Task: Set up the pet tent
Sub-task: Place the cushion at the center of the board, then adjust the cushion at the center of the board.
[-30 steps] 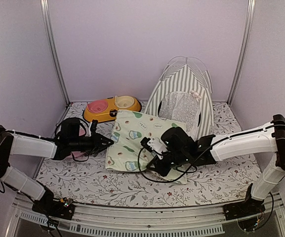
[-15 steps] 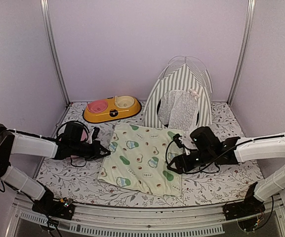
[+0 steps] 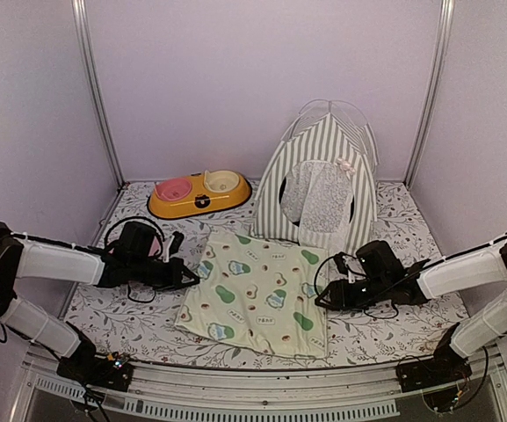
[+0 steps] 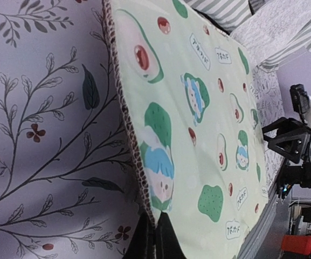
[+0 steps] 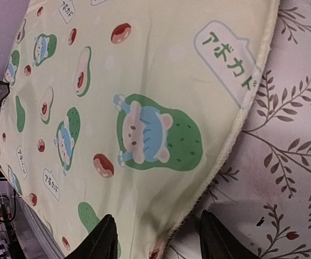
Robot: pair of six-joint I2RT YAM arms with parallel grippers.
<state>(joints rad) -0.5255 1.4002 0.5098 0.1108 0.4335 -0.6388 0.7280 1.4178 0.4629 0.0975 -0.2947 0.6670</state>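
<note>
Obs., left to right, all positions taken from the avocado-print mat [image 3: 257, 294].

- Left gripper [image 3: 185, 274]: at the mat's left edge. Jaws closed, and in the wrist view the stitched hem runs in between the tips, so it looks pinched.
- Orange double bowl [image 3: 199, 193]: beyond the mat's far-left corner, apart from it.
- Pet tent [image 3: 323, 176]: upright just behind the right half of the mat's far edge, with its front hem meeting that edge. The lace curtain hangs across the doorway and thin white poles arch over the top.
- Right gripper [image 5: 158, 237]: at the mat's right edge. Jaws apart, one tip over the mat and one over the floral cloth, gripping nothing.

Handling, my estimate: the tent is light, with soft fabric over springy poles. It is likely to slide or tip at a nudge and to buckle if squeezed. Best hold is a pole near a base corner or at the crown. Avoid the lace and mesh, which could snag.

Writing: the mat's speech bubbles read アボカド [image 5: 228, 59]. I see no label on the tent.
</note>
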